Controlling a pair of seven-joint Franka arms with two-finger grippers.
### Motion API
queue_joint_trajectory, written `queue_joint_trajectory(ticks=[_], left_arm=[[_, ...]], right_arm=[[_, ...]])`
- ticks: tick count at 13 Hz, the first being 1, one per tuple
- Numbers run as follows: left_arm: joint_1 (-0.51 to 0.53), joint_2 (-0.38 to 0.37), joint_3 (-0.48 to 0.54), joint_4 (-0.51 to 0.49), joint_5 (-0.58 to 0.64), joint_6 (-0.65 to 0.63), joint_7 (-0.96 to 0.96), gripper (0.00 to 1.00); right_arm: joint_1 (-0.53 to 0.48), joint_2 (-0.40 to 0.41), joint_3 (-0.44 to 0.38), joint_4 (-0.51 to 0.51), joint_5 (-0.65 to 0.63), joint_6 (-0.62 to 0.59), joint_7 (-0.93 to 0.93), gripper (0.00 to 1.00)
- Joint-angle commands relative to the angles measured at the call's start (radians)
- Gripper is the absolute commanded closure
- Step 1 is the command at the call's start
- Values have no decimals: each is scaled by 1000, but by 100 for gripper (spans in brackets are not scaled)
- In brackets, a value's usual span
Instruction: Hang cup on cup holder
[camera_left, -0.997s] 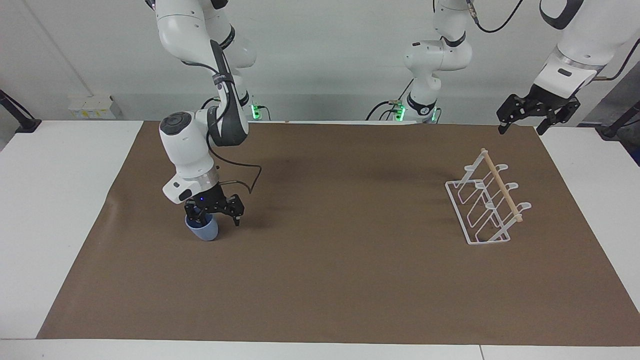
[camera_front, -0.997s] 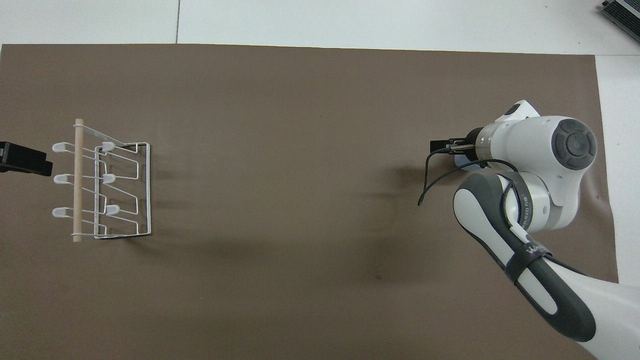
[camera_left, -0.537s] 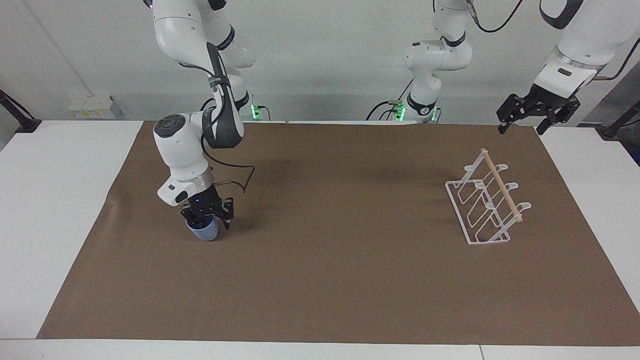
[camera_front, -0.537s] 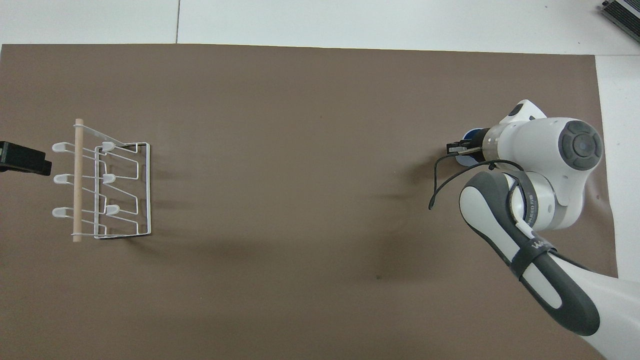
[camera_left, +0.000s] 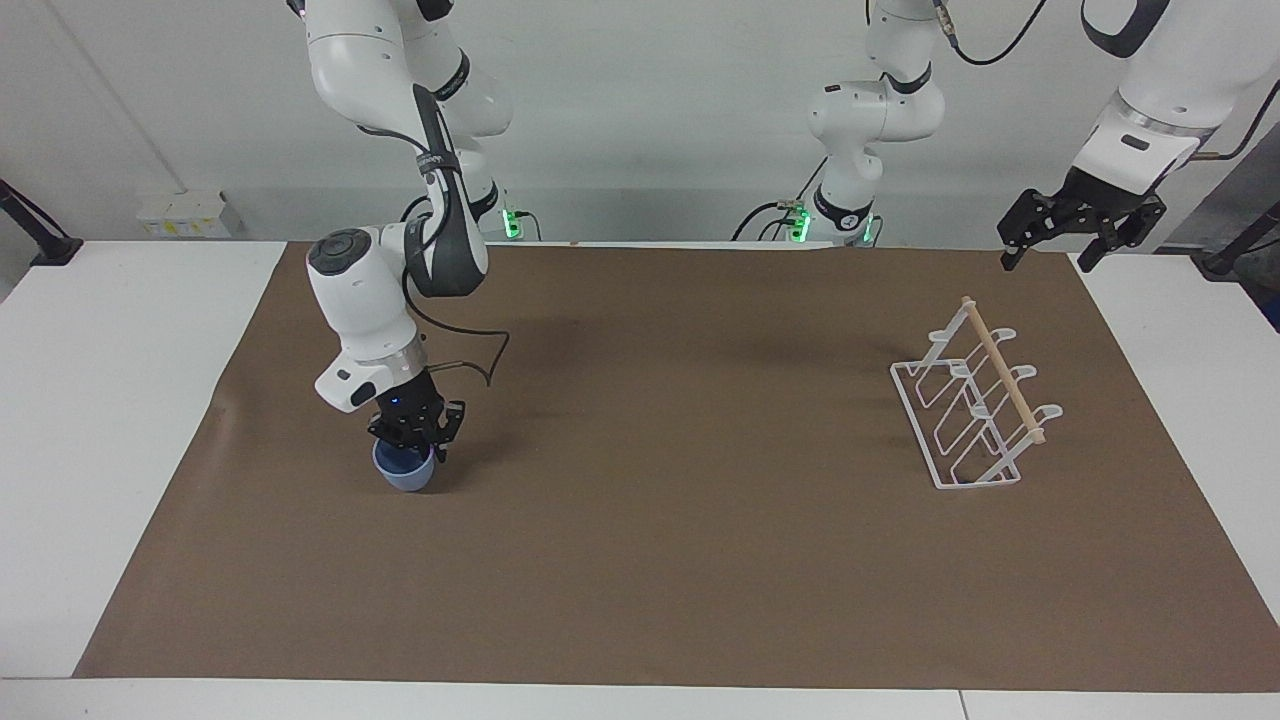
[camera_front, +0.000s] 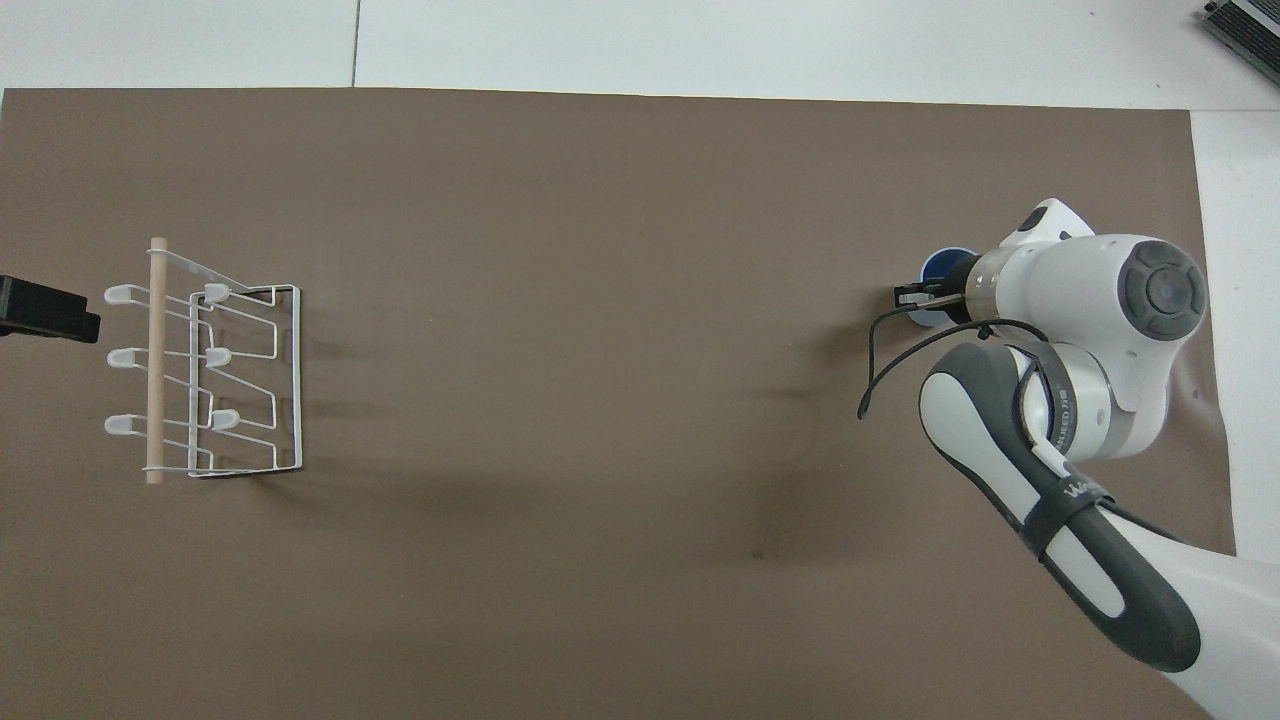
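The cup (camera_left: 404, 473) stood upright on the brown mat (camera_left: 660, 560) toward the right arm's end of the table; the right gripper (camera_left: 413, 447) was closed on its rim from above; the left gripper (camera_left: 1048, 250) hung with jaws wide, waiting over the mat's edge near the cup holder (camera_left: 975, 400); writing on the right arm's strap was unreadable.

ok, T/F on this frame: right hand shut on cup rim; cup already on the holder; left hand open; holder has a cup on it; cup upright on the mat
1. The right hand is shut on the cup's rim. True.
2. The cup is on the cup holder. False: it stands on the brown mat, toward the right arm's end.
3. The left hand is open. True.
4. The cup holder carries a cup. False: its prongs are bare.
5. The cup stands upright. True.
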Motion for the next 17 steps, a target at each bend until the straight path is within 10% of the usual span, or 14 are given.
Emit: queue_joint_trajectory(ticks=[1, 17], left_arm=[[5, -19, 0, -23, -6, 5, -4, 0], [-9, -21, -8, -25, -27, 9, -1, 0]], right_arm=[[-14, -1, 11, -5, -15, 10, -14, 100], [-2, -245, 11, 318, -15, -620, -14, 100]])
